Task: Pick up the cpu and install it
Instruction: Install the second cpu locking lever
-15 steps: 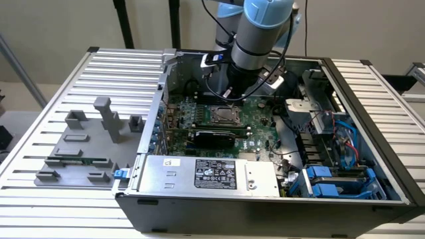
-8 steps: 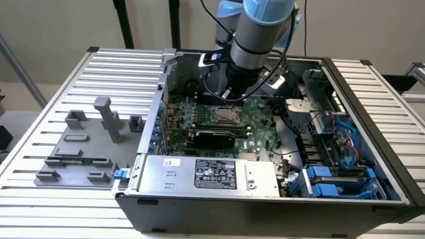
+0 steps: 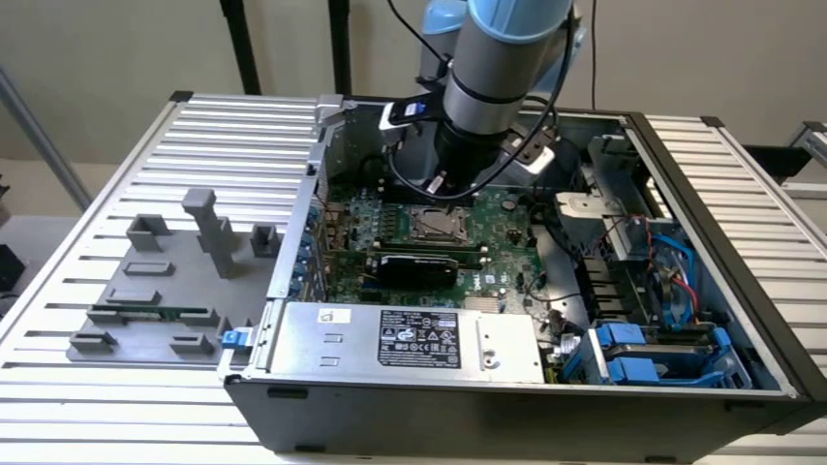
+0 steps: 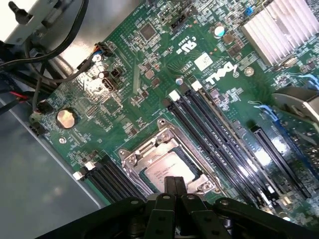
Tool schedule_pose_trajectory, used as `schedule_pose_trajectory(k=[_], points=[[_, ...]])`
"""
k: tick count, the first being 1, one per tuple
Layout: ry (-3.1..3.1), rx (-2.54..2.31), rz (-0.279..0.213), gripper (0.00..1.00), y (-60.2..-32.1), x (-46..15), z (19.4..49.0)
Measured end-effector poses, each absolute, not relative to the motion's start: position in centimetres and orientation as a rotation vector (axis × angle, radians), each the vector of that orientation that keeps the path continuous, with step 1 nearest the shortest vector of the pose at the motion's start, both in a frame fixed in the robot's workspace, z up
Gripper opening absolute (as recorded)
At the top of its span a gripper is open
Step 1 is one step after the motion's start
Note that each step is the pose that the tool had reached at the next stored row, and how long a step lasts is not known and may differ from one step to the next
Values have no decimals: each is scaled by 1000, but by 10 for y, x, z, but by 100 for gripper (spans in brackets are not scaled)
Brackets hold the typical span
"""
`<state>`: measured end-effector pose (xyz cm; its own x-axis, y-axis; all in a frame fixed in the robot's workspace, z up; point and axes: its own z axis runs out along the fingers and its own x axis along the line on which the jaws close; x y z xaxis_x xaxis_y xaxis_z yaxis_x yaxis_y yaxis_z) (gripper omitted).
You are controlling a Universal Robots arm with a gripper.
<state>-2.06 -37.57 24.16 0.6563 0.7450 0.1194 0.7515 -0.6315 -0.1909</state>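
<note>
So in the exterior view my arm hung over the open dark grey computer case [image 3: 723,291], out above the far part of the green motherboard [image 3: 498,232]. The small flat square cpu with the silver metal top [image 3: 433,223] sat in its silver metal socket frame [image 3: 403,215] on that board, just below and a bit toward the exterior view's left of my wrist. The big silver box with the black label [image 3: 413,341] lay along the near edge of the case, well apart from the socket.

In the wrist view my black gripper [image 4: 174,186] was clenched, fingers pressed together with nothing between them that I could see. The fingertips [image 4: 170,183] overlapped the near edge of the cpu [image 4: 167,169], so the chip lay pretty much straight under and slightly ahead of the tips. Whether I was actually touching it, I couldn't tell. It's square, so no real long axis; its sides looked parallel to the black memory slots [image 4: 219,134] beside the socket. I'd say it was already seated in there.
</note>
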Motion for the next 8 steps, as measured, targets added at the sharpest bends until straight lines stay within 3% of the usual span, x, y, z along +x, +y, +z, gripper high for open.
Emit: schedule_pose_trajectory(k=[8], points=[[-1222, -2663, -41, 11, -388, -29, 249]])
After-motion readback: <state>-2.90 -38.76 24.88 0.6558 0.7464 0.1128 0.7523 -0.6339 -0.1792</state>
